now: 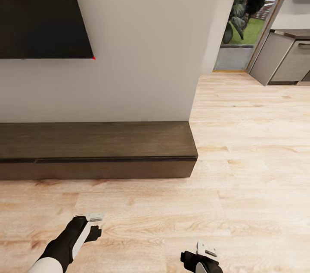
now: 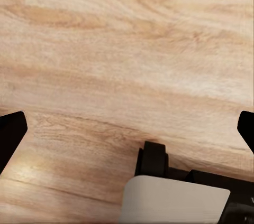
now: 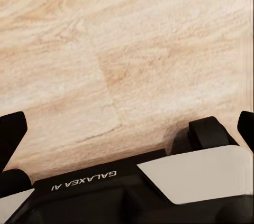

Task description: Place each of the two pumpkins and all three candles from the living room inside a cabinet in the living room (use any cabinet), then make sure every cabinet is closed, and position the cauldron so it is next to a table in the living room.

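Living room end: pale wood-grain plank floor (image 1: pixel 241 144) running up to a white wall (image 1: pixel 146 41), robot standing just short of the cabinet.

From the head view's left: a glossy black flat screen (image 1: pixel 41 10) is hanging on the wall. Below it the long, low dark-brown cabinet (image 1: pixel 99 150) is sitting flush to the wall, flat matte top, fronts shut, square corner ending at open floor. Left gripper (image 1: pixel 94 225) is hanging over bare boards; the left wrist view is showing its black fingertips (image 2: pixel 10 134) wide apart. Right gripper (image 1: pixel 206 252) is likewise over floor, fingertips (image 3: pixel 10 134) spread apart. Far right, the floor is running clear to grey cupboards (image 1: pixel 282 56) and a window with foliage (image 1: pixel 241 10).
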Tool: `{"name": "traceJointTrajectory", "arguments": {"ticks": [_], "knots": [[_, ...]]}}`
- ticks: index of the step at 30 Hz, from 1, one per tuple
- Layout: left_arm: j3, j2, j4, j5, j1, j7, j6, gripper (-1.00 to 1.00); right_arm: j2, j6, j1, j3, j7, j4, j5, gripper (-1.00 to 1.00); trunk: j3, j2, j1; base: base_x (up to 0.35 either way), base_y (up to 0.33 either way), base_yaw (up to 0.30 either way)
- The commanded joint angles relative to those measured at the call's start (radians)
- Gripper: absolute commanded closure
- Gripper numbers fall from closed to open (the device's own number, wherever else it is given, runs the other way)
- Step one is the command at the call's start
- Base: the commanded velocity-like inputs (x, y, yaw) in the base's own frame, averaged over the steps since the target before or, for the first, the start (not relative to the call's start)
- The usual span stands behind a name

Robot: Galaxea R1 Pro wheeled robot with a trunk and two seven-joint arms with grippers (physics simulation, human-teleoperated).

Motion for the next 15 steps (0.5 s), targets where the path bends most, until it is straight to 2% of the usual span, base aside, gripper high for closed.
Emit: {"name": "traceJointTrajectory", "arguments": {"ticks": [1, 5, 9, 15], "knots": [[0.001, 0.001, 0.017, 0.011, 0.0, 0.007, -0.013, -1.0, -0.004, 0.0, -0.001, 0.003, -0.01, 0.001, -0.009, -1.0, 0.003, 0.007, -0.004, 0.0, 0.0, 0.0], [-0.004, 0.0, 0.139, 0.009, -0.001, 0.011, -0.1, -1.0, -0.032, -0.045, -0.001, 0.003, -0.013, 0.053, -0.006, -1.0, 0.015, 0.035, -0.019, 0.0, 0.0, 0.0], [-0.008, 0.002, 0.34, 0.007, -0.001, 0.014, -0.235, -1.0, -0.047, -0.129, -0.002, 0.004, -0.011, 0.209, -0.002, -1.0, 0.028, 0.063, -0.035, 0.0, 0.0, 0.0], [-0.01, 0.012, 0.465, 0.005, 0.0, 0.015, -0.352, -1.0, -0.051, -0.187, 0.005, 0.009, -0.009, 0.306, -0.001, -1.0, 0.046, 0.105, -0.058, 0.0, 0.0, 0.0]]}}
